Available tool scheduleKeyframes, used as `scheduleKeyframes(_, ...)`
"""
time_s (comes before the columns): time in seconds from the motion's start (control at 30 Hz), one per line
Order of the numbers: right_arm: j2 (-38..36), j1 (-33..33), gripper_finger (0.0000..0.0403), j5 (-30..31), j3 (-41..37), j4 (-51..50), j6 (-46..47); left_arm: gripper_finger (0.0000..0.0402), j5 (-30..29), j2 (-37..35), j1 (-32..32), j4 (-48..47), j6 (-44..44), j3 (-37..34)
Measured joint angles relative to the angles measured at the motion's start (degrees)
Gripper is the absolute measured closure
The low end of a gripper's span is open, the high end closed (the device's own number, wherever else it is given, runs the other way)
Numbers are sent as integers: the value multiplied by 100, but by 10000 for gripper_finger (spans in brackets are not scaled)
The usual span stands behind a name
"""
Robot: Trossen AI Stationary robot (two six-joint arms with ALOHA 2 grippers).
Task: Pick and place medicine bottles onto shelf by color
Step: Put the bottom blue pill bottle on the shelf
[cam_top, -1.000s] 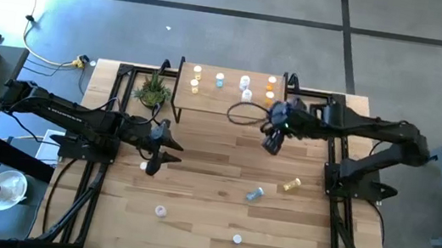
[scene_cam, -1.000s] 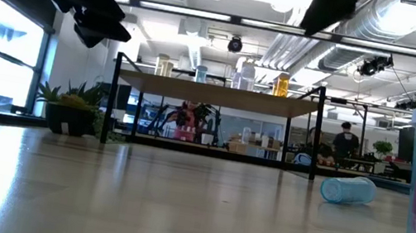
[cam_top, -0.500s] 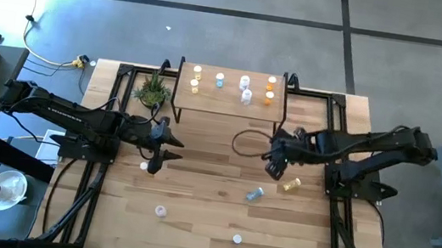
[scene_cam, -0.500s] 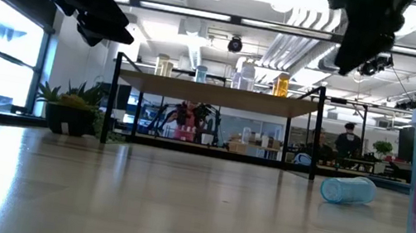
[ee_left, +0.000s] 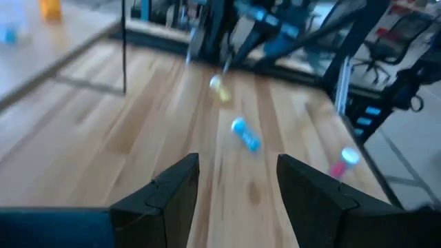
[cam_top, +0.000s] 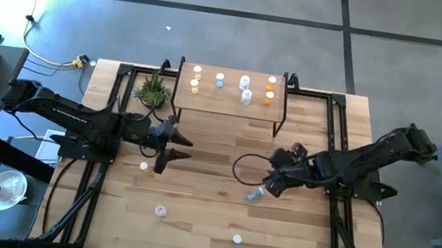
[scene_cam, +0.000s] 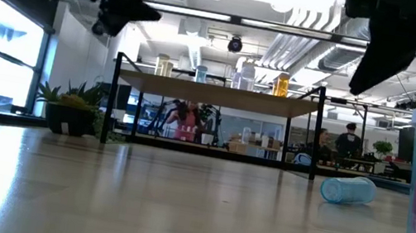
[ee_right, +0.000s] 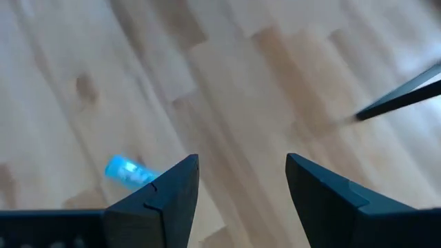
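The shelf point(cam_top: 228, 99) stands at the table's far side and carries several upright bottles: yellow point(cam_top: 197, 73), blue point(cam_top: 219, 79), white point(cam_top: 244, 82) and orange point(cam_top: 271, 82). A blue bottle point(cam_top: 254, 194) lies on its side on the table; it also shows in the right wrist view point(ee_right: 127, 172) and the left wrist view point(ee_left: 246, 134). My right gripper point(cam_top: 267, 184) is open well above and beside it, touching nothing. My left gripper point(cam_top: 182, 148) is open and empty at the table's left middle. A yellow bottle point(ee_left: 219, 88) lies by the right arm.
A small potted plant point(cam_top: 153, 89) stands left of the shelf. White-capped bottles stand near the left gripper point(cam_top: 144, 165) and toward the near edge point(cam_top: 160, 211), point(cam_top: 236, 238). A pink bottle point(ee_left: 342, 162) stands farther toward the near edge.
My right gripper has gone from beside the shelf toward the table's near edge and down, ending by the lying blue bottle. My left gripper has shifted a little toward the table's right. No bottle has moved.
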Motion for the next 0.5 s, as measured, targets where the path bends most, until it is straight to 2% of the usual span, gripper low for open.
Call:
scheduleKeyframes(0.17, -54, 250, 194, 1123, 13, 13, 166, 216, 1, 656, 0, 480, 338, 416)
scheduleKeyframes(0.5, -466, 210, 194, 2411, 17, -98, 536, 216, 415, 2158, -188, 488, 1014, 1515)
